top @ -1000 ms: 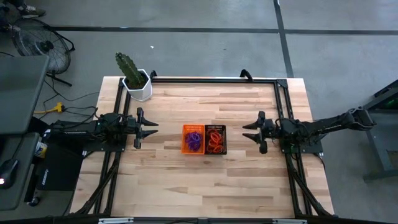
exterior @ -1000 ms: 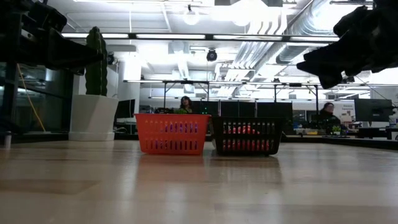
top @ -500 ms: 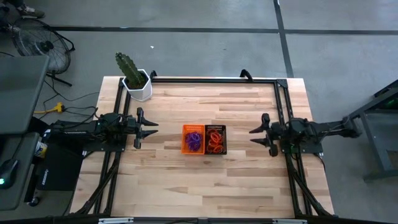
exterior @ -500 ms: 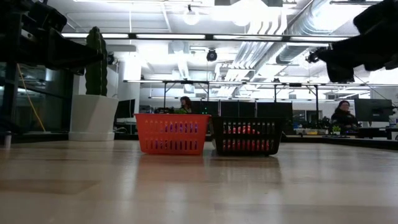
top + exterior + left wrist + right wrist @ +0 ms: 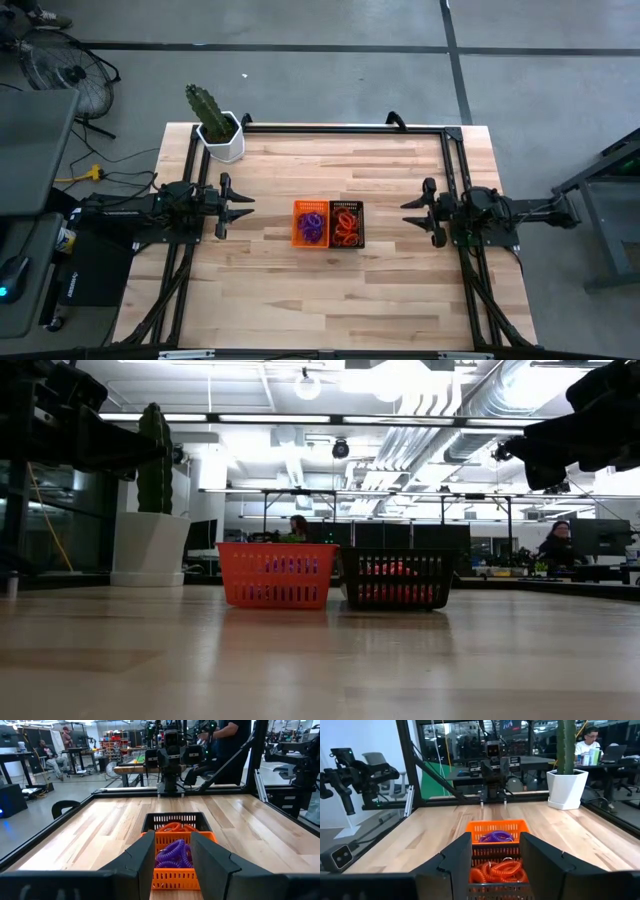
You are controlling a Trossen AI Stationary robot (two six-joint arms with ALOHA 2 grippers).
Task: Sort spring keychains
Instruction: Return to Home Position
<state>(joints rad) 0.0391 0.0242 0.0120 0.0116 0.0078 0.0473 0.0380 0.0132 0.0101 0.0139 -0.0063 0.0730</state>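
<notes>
Purple spring keychains [image 5: 312, 228] lie in the orange bin [image 5: 296, 224], nearer the left tool [image 5: 240, 205], and orange spring keychains [image 5: 346, 226] in the black bin [image 5: 362, 225], nearer the right tool [image 5: 410, 212], at mid-tabletop [image 5: 330, 300]; both tools hang parted, empty, facing inward.

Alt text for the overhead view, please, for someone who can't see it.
Two bins sit side by side mid-table: the orange bin holds purple spring keychains, the black bin orange spring keychains. The left gripper and right gripper hang open and empty at opposite sides.
</notes>
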